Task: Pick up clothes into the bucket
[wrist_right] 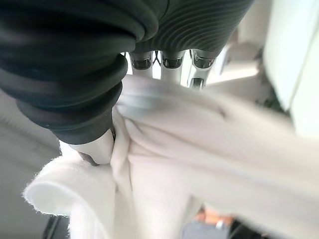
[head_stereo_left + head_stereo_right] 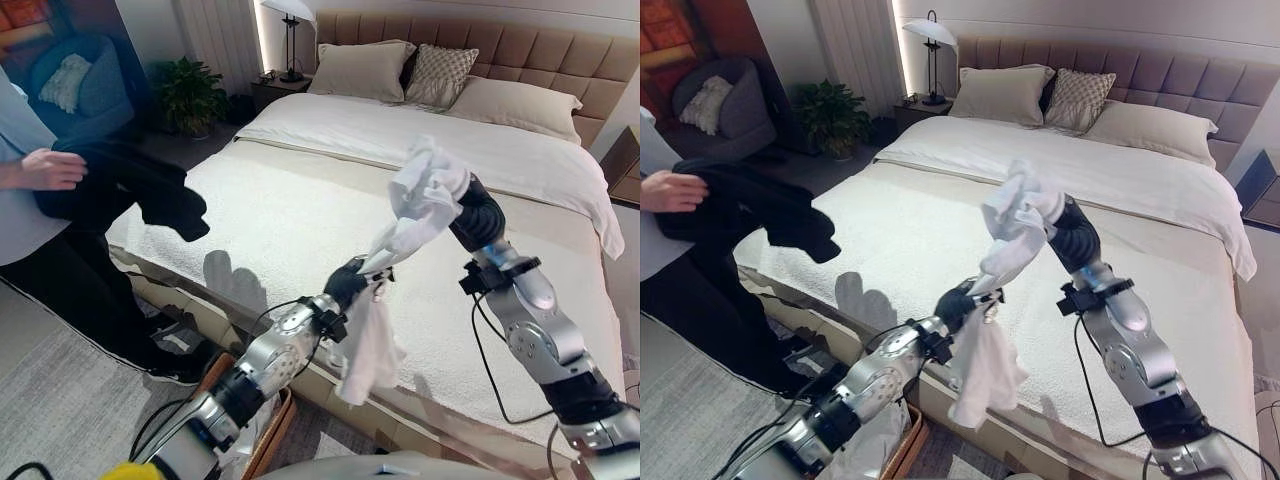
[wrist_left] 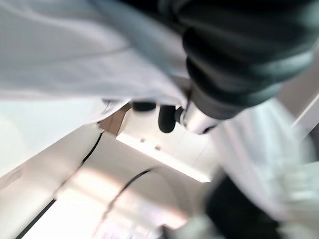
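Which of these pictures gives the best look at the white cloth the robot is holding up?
The left eye view: the whole white cloth shows there, bunched in the right hand and hanging past the left hand over the bed. The right eye view shows much the same. The wrist views show close folds against each hand.

You won't find any writing, label, number or sign to read here: nothing legible stands on the white garment (image 2: 420, 200), the bed (image 2: 300, 210), the pillows (image 2: 362, 68) or the dark garment (image 2: 130, 185) the person holds.
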